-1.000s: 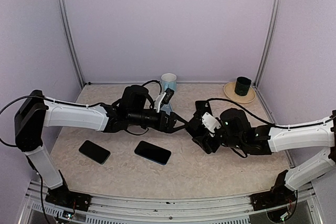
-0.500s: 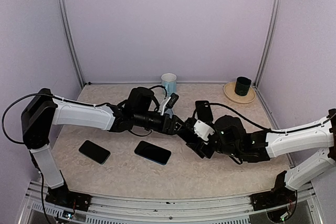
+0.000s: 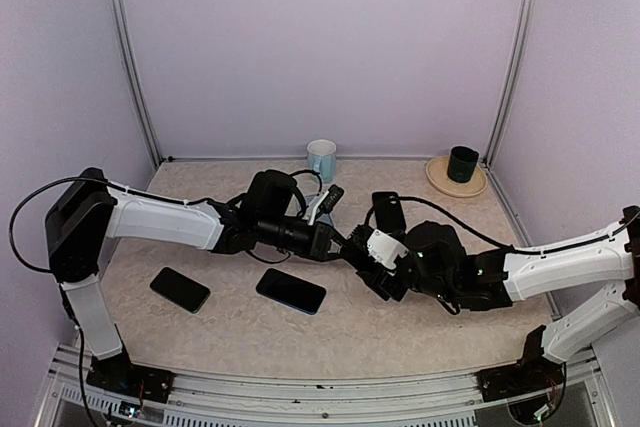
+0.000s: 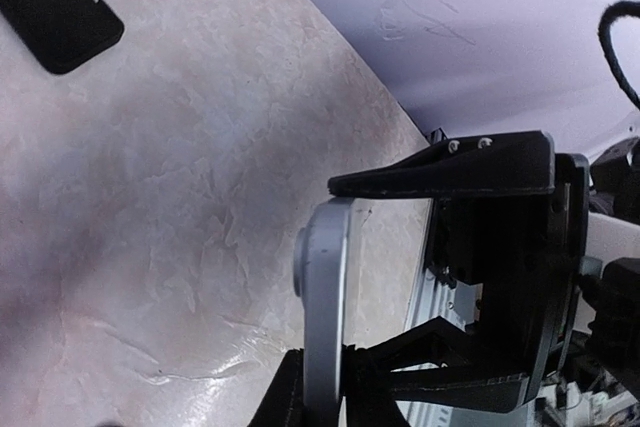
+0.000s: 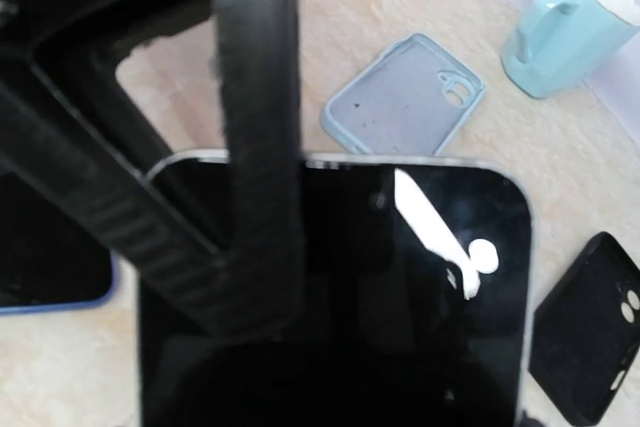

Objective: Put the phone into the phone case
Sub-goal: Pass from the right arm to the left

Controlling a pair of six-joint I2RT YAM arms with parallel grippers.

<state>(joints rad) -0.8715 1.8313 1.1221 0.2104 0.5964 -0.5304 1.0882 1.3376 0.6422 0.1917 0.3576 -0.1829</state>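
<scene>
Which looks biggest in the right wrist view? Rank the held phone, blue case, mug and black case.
1. The phone, by far, though it is nearest the camera.
2. The blue case.
3. The mug and the black case: about alike, both cut off at the picture's edge, so unranked.

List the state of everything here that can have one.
phone: held off the table
left gripper: closing on the phone
right gripper: at the phone, grip unclear
light blue case: empty, lying open side up
mug: upright
black cup: upright on its plate
</scene>
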